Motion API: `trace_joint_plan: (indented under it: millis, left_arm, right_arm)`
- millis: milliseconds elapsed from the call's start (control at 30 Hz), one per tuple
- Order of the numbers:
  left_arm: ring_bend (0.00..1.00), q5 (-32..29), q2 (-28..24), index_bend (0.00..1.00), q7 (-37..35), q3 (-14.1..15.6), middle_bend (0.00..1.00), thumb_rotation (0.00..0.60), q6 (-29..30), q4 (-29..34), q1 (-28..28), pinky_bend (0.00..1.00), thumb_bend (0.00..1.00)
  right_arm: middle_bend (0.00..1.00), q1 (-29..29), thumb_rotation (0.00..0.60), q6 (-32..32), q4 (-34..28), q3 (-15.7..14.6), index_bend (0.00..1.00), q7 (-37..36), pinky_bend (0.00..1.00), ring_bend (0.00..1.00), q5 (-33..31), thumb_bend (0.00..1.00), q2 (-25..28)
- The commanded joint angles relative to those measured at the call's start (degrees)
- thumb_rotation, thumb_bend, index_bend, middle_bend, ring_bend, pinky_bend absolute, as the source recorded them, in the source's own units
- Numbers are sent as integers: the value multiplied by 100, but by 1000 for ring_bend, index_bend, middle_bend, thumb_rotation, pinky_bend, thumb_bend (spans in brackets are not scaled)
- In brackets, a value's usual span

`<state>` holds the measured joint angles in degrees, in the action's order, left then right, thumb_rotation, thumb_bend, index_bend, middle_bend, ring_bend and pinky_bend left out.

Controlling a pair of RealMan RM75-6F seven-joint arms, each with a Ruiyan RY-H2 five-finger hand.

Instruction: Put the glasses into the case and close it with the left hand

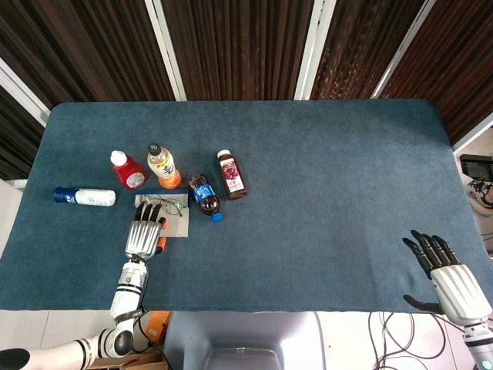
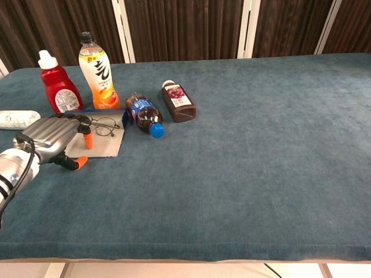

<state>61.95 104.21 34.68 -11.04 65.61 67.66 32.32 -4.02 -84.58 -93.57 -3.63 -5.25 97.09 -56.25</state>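
The wire-framed glasses (image 1: pixel 171 205) (image 2: pixel 105 126) lie on the far part of the open grey case (image 1: pixel 179 225) (image 2: pixel 107 146), which lies flat on the blue cloth with a blue edge along its far side. My left hand (image 1: pixel 144 237) (image 2: pixel 47 138) lies over the case's left part, palm down. Its fingers reach the left end of the glasses, and I cannot tell whether they touch the frame. Its orange-tipped thumb (image 2: pixel 80 161) hangs off the case's near edge. My right hand (image 1: pixel 447 277) hovers at the table's near right corner, fingers spread and holding nothing; only the head view shows it.
Behind the case stand a red sauce bottle (image 2: pixel 58 88) and an orange drink bottle (image 2: pixel 98 72). A cola bottle (image 2: pixel 144 114) and a dark juice bottle (image 2: pixel 178 100) lie right of the case. A white bottle (image 1: pixel 85 197) lies to the left.
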Motion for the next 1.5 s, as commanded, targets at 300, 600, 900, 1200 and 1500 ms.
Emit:
trace_joint_plan:
  millis: [300,600,900,1200,1500]
  left_arm:
    - [85,-35,-124,413,102,24,110,600,-40,204,25,100,293]
    - [91,-179,33,428,162,-65,119,600,-56,-125,92,110,294]
    - [116,161,324,496,-166,-109,152,600,341,-646,114,125,336]
    - [130,484,708,533,-499,-166,180,600,606,-1484,195,128,353]
    - [131,523,905,588,-640,-243,185,600,491,-1897,262,128,400]
  right_arm:
    - [0,0,600,0,-2,-6,0,12,0,0,13,239,-4]
    - [0,-3,600,0,2,-4,0,0,0,0,11,236,-1]
    - [0,1,600,-12,0,-9,0,-16,0,0,23,239,2]
    - [0,-2,600,-14,8,-4,0,-36,0,0,20,237,6]
    - [0,-1,600,-14,5,-4,0,-37,0,0,17,236,8]
